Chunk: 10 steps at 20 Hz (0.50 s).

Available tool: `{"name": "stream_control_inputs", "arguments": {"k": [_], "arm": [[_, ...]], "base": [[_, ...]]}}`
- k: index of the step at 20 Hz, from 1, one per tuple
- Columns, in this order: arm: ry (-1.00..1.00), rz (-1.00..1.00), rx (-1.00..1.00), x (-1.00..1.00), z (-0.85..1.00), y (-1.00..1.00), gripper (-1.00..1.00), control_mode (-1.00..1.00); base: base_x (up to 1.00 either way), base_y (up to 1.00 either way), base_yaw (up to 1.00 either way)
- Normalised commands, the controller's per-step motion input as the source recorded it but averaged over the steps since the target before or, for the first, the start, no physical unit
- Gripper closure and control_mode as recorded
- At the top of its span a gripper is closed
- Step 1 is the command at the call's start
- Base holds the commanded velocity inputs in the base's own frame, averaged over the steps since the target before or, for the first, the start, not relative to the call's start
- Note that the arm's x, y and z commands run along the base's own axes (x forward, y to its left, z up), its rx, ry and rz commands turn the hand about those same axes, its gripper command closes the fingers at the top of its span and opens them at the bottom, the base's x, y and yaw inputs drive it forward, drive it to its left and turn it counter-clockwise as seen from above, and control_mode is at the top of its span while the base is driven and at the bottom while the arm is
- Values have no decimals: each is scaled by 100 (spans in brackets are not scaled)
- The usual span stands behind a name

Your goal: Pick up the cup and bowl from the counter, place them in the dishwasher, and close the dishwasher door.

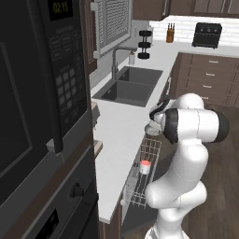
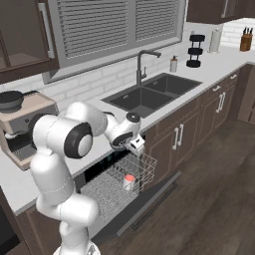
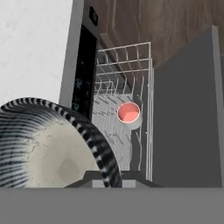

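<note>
A glossy white arm [image 1: 186, 154] of bulbous rounded segments, with dark, seemingly black, bands at its joints.

The white arm rises from its base in front of the dishwasher [image 2: 117, 191], bends at a bulky dark-jointed elbow and reaches forward and slightly down, so the wrist hangs above the outer edge of the dishwasher's pulled-out rack. The gripper [image 2: 135, 145] sits at the end of the forearm, pointing downward over that rack. Its jaws are closed tight on the rim of the bowl [image 3: 48, 144], which it holds up in the air beside the countertop edge, above the dishwasher. In the left base view the gripper [image 1: 154, 127] is mostly hidden behind the elbow.
</note>
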Motion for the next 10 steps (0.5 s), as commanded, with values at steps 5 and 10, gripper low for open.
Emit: {"name": "stream_control_inputs", "arguments": {"k": [5,10], "arm": [[-8,11,17,-17,-53,-56,100,-100],[0,17,20,34,-60,-58,100,-100]], "base": [[0,0,0],[0,0,0]]}}
